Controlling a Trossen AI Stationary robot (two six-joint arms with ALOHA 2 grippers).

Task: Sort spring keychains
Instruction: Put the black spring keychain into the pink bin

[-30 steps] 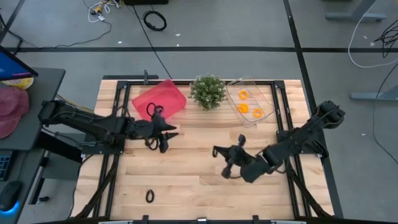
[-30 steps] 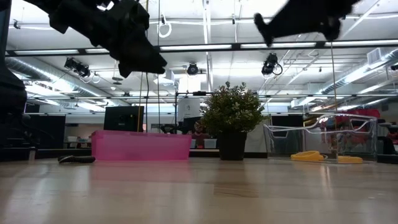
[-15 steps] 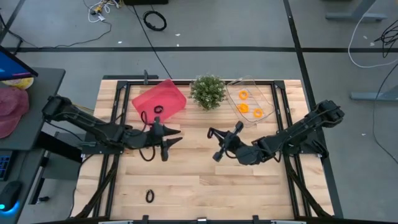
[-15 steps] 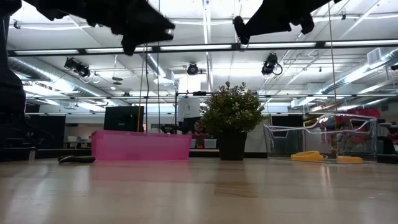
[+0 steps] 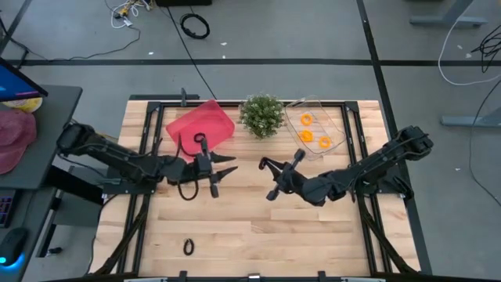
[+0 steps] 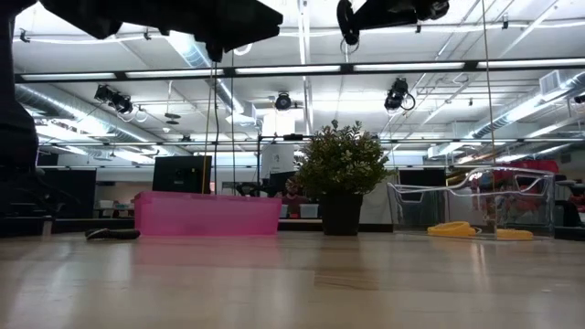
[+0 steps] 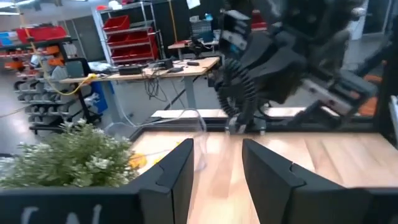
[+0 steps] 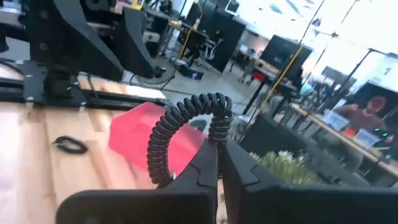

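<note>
My right gripper (image 5: pixel 271 178) hangs above the table's middle, shut on a black spring keychain (image 8: pixel 186 118). My left gripper (image 5: pixel 222 174) hovers just left of it, open and empty; its wrist view (image 7: pixel 217 168) looks across at the right gripper. One black keychain (image 5: pixel 200 139) lies in the pink bin (image 5: pixel 205 121). Orange keychains (image 5: pixel 307 135) lie on the floor of the clear bin (image 5: pixel 315 125). Another black keychain (image 5: pixel 188 247) lies flat on the table near its near edge. My right gripper pinches the black keychain between its two fingers at one spot on the coil (image 8: pixel 215 138). The rest of the coil curves out past the fingertips in an arc (image 8: pixel 163 146). It is lifted clear of the table.
A potted plant (image 5: pixel 261 115) stands between the pink bin and the clear bin at the far edge. Bare wood spreads over the near half of the table (image 5: pixel 258 235). The two grippers are close together above the middle.
My right gripper has risen and moved toward the far edge and the left, carrying the black keychain, from the near right part of the table to the middle. My left gripper has risen and shifted a little to the right.
</note>
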